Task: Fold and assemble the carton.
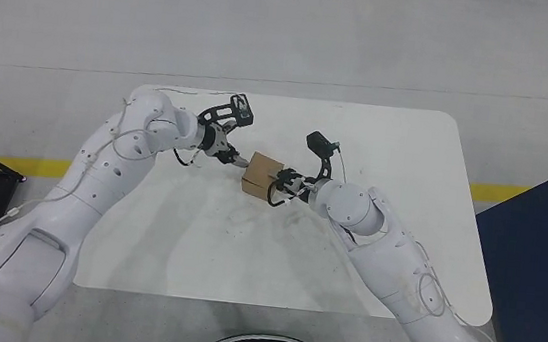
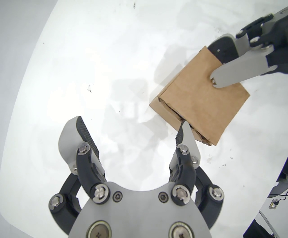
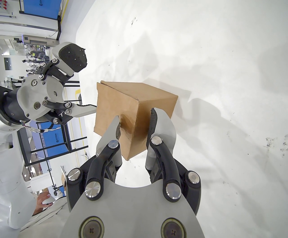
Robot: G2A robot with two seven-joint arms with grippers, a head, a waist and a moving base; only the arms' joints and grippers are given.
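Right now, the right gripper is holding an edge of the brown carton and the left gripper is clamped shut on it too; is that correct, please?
Not quite. The left gripper is open, not clamped on the carton. Only one of its fingertips reaches the carton's end, as the left wrist view shows. The right gripper does hold an edge of the carton.

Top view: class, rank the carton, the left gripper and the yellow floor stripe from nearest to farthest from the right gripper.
1. carton, clamped in the right gripper itself.
2. left gripper, at the carton's opposite side.
3. yellow floor stripe, on the floor beyond the table.
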